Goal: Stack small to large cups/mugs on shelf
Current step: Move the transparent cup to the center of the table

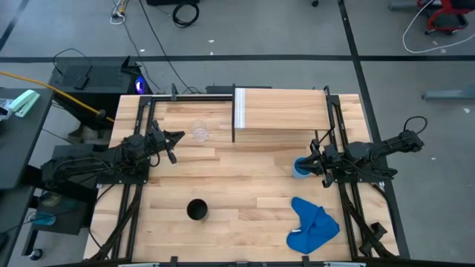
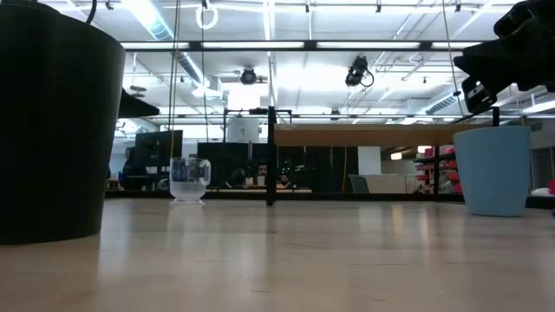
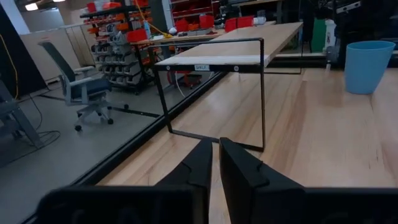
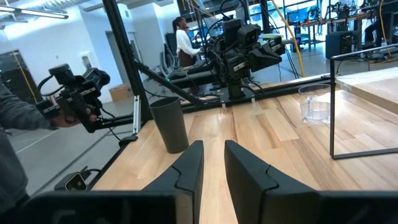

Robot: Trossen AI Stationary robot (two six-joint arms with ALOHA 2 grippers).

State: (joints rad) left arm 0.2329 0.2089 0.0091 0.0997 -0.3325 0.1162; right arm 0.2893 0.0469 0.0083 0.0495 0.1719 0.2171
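So far: nothing stacked; shelf [image 1: 286, 111] bare.
Cups: clear [image 1: 200, 132], blue [image 1: 300, 167], black [image 1: 197, 210] all on table.
Left gripper [image 1: 172, 146]: nearly clenched, empty.
Right gripper [image 1: 315, 163]: slightly parted, empty, above blue.

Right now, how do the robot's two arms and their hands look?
Both arms are dark, jointed and mounted on black frames. The left hand and right hand each have two black, wedge-shaped fingers. A black cable loops behind the right arm.
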